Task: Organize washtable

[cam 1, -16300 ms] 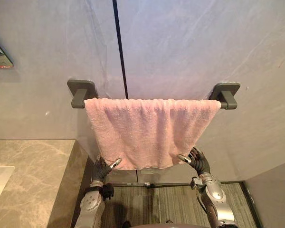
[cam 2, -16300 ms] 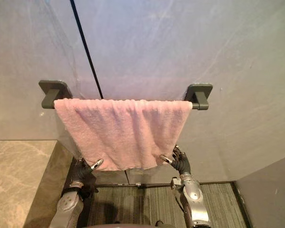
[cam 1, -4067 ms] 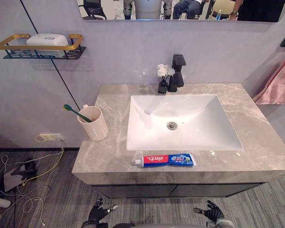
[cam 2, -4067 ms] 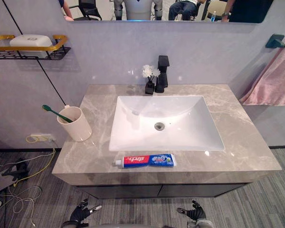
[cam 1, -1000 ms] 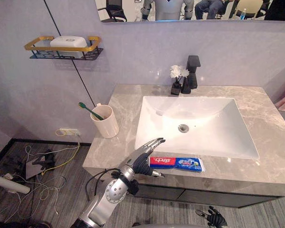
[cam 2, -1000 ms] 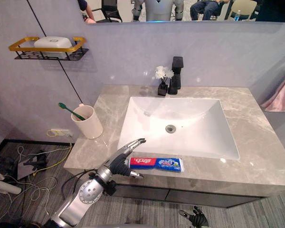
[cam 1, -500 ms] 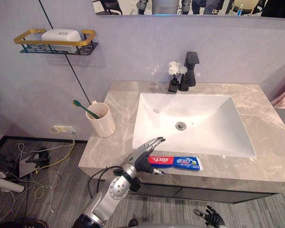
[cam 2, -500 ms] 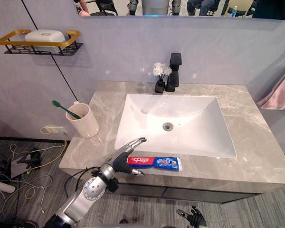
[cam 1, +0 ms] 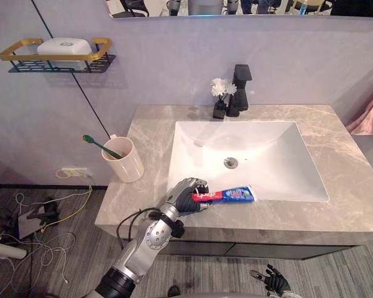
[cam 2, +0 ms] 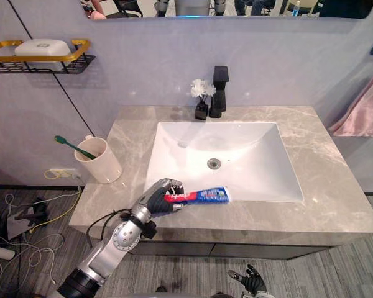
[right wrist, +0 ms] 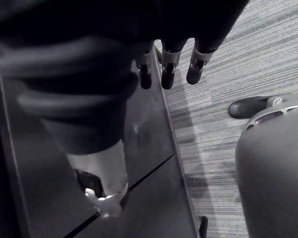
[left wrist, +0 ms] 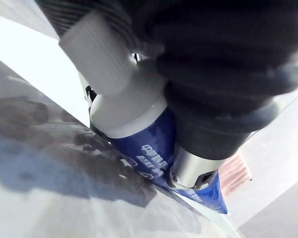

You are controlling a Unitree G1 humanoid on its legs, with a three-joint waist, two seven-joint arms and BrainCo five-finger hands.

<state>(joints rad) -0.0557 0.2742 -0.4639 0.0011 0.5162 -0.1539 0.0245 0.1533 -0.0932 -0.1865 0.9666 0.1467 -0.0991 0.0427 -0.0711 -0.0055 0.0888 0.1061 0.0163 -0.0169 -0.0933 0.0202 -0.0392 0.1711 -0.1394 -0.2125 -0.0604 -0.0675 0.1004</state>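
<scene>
The toothpaste tube (cam 1: 227, 195) was in my left hand (cam 1: 185, 197), at the front of the table (cam 1: 354, 205) and just ahead of the sink (cam 1: 261, 149). My fingers and thumb were curled round its red cap end. The blue tail pointed away from the hand, toward my right, and crossed the sink's front rim. I could not tell whether the tail rested on the rim or had come clear of it.

Change from half a second earlier:
- The hand had been open, fingers straight, poised over the cap end.
- The tube had been lying flat along the table's front edge.
- The hand had since closed, and the tube sat angled toward the sink.

I judged from this that the grasp was made and the pick-up step was all but complete. What remained was to carry the tube to a proper place, most likely the cup (cam 1: 127, 167).

Containers:
- The cup stood upright on the left part of the table, well apart from the tube. It held a green toothbrush (cam 1: 99, 144), which leaned out over the rim to the left.
- The wall shelf (cam 1: 56, 59), above and left of the table, held a white lidded box.
- A small dark vase (cam 1: 219, 99) behind the sink, just beside the black faucet (cam 1: 239, 90), held white flowers.

A pink towel (cam 1: 368, 112) hung at the far right. My right hand (cam 1: 270, 280) hung low in front of the table, fingers relaxed and holding nothing.
</scene>
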